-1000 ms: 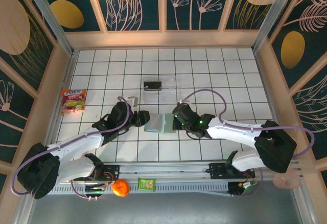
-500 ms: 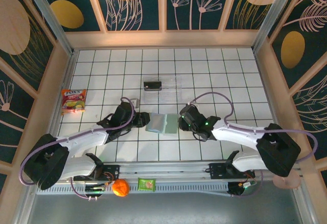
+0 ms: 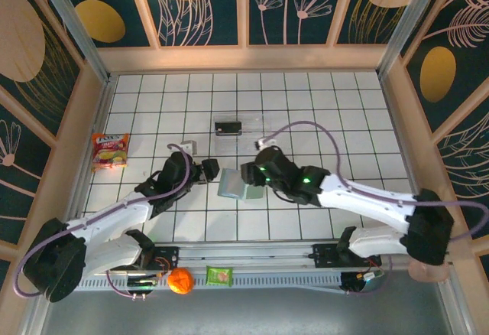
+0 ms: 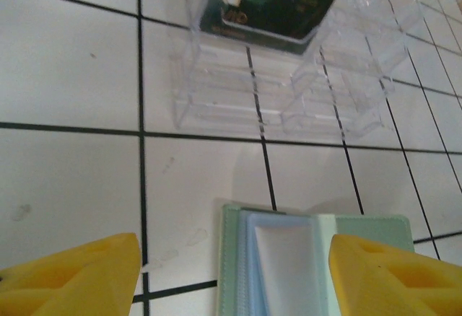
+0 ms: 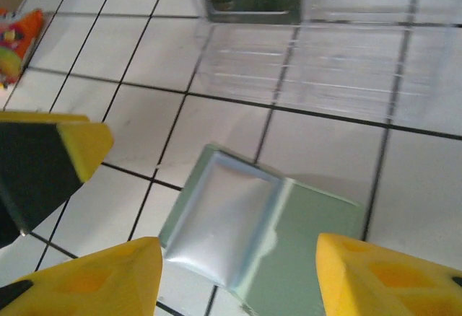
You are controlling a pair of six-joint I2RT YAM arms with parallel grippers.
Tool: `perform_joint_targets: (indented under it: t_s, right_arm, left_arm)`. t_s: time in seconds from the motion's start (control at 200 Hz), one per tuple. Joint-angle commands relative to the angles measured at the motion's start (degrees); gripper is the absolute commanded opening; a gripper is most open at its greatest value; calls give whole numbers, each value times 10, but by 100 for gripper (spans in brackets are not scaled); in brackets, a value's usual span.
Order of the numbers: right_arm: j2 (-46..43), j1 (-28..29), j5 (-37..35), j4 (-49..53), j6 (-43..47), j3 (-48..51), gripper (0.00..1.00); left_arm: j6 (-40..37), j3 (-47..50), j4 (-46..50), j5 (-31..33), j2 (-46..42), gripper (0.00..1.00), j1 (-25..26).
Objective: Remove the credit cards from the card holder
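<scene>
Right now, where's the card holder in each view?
Top external: card holder just below the middle of the picture.
Left wrist: holder at the bottom edge, right of centre, cut off by the frame.
Right wrist: holder lower centre, lying askew.
Shared landmark: clear tray, above the holder in every picture.

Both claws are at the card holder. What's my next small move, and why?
Probably lower the right claw and close it on the card holder by its edge to steady it. Both claws are open, the left claw opposite, and the holder lies flat between them, gripped by neither.
</scene>
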State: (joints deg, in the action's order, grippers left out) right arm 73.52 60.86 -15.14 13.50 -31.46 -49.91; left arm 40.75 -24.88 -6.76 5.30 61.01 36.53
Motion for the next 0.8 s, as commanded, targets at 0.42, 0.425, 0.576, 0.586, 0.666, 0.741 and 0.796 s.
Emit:
perform_joint_targets:
  t_s: [0.42,0.425,0.576,0.586,0.666,0.741,0.796]
  right_arm:
    - [272,26,16,7,39,-117,83]
    - [272,26,16,6,39,-117,83]
    - [282,28,28,-10,38,-113,85]
    - [284,28,29,-11,38,-113,85]
    - [293,27,30,-11,40,-114,85]
    - [300,27,33,-14,41,-110,85]
    - [304,27,34,-16,41,-109,84]
  left_arm:
    - [7,44,38,-23,-68,78,-64]
    - [7,44,38,-23,-67,78,-63]
    - [6,45,30,-33,-63,77,-63]
    - [6,44,29,-33,-63,77,-63]
    - [5,44,30,-35,-62,77,-63]
    - [4,45,30,-36,-62,77,-63]
    - [4,45,31,-36,-62,77,-63]
